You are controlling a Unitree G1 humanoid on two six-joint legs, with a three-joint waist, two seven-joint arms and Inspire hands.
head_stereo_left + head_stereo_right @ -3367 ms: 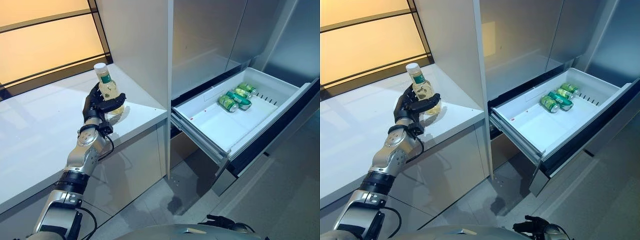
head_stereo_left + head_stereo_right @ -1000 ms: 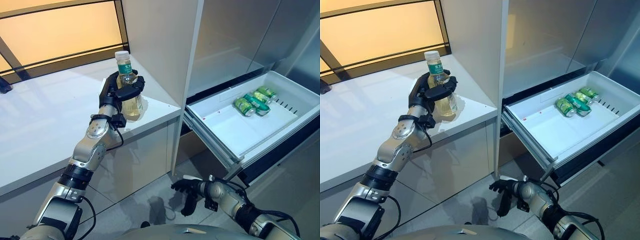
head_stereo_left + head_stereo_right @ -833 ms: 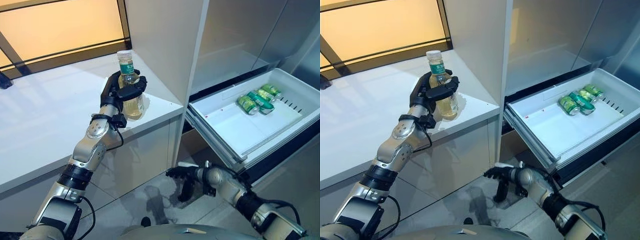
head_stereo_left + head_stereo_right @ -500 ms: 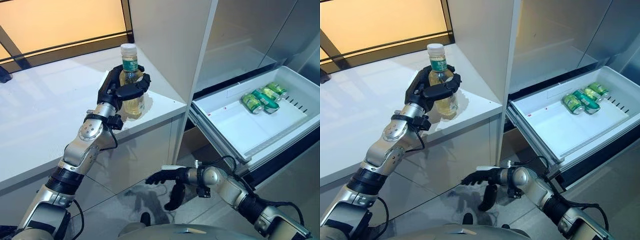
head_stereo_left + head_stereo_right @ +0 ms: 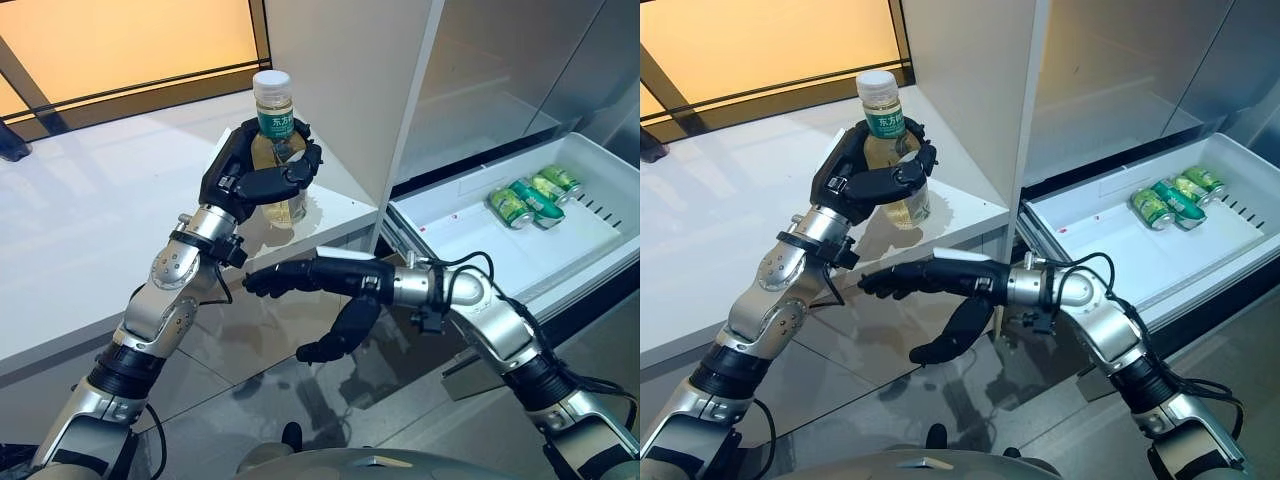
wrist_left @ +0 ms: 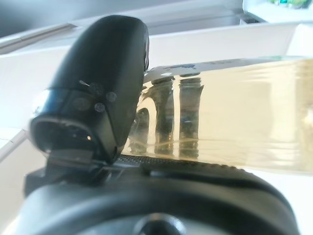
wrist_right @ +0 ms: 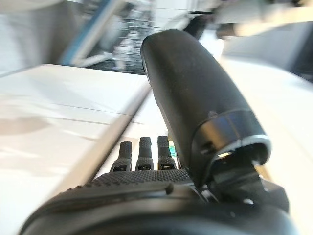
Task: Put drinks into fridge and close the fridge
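Right hand [image 5: 330, 275] has risen from below the counter top to just below the bottle [image 5: 276, 150], fingers outstretched.
Left hand [image 5: 255, 180] stays clasped round the bottle, upright, cap up, above the counter's [image 5: 100, 220] right edge; drawer [image 5: 470, 235] open.

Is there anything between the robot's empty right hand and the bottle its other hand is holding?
Nothing: in the left eye view only open air separates the open right hand from the clear white-capped bottle of pale yellow drink gripped by the left hand.
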